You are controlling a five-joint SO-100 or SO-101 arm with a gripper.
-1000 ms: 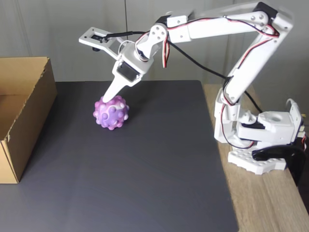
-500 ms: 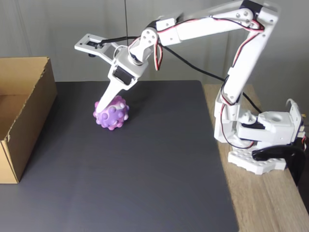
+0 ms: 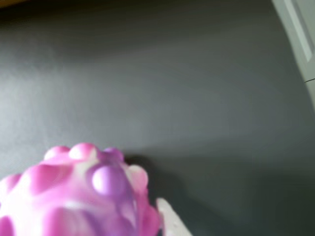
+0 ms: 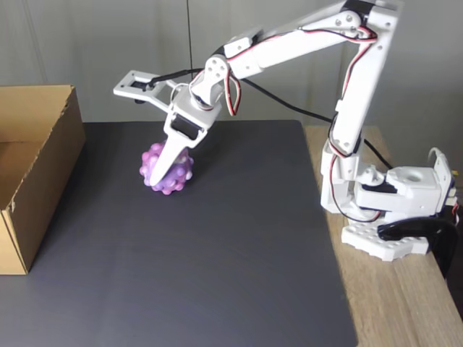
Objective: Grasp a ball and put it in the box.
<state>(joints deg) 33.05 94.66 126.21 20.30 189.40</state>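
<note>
hand | jaws spread wide | one finger across ball

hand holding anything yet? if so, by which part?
Nothing held yet. The hand is open, one finger down across the ball's front, the other hidden behind it; the ball rests on the mat.

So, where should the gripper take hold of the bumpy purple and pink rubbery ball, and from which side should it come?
Best across the middle of the bumpy purple and pink ball, coming from above. It sits free on the dark grey mat, so both sides are open, and the widest part keeps the round shape from slipping out. The white gripper is already coming down over it; fingertips placed between bumps would probably hold better.
</note>
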